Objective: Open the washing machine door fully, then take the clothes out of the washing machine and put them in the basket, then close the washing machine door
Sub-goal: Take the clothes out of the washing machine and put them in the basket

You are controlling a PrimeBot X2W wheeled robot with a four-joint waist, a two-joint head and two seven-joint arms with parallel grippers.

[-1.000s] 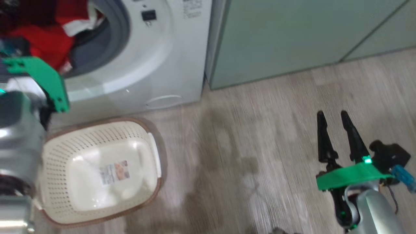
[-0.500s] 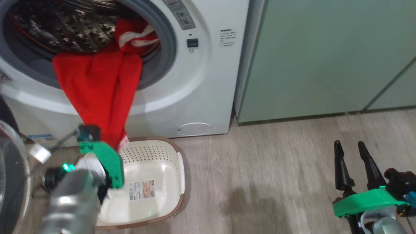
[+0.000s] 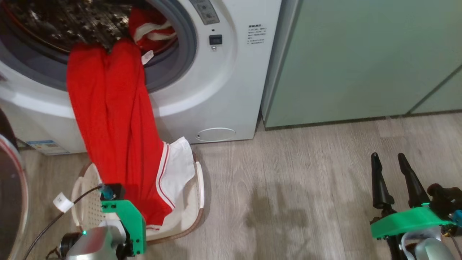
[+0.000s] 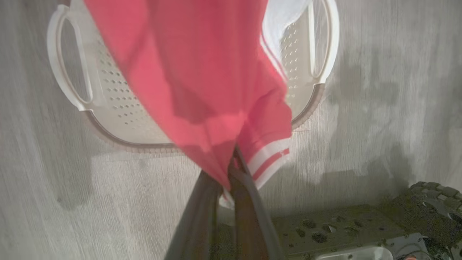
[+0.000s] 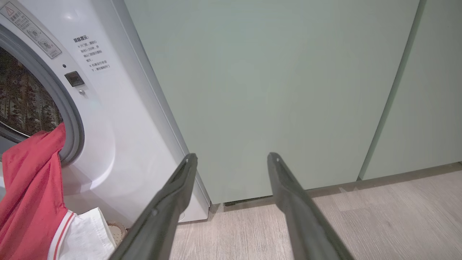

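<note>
The washing machine door (image 3: 11,202) is open; my left hand (image 4: 232,160) pinches the clothes (image 3: 115,119), trailing from drum (image 3: 57,21) into basket (image 3: 199,180); right hand (image 3: 388,156) wide, idle. Closing remains.

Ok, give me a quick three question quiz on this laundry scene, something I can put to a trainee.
1. True or false: the right gripper is shut on the clothes.
2. The clothes trail from the washing machine down over: A the basket; B the bare floor by the cabinet; C the right arm.
3. Which gripper holds the clothes?

Key
1. False: its fingers are apart and hold nothing.
2. A.
3. The left gripper, fingers shut on the red hem.
</note>
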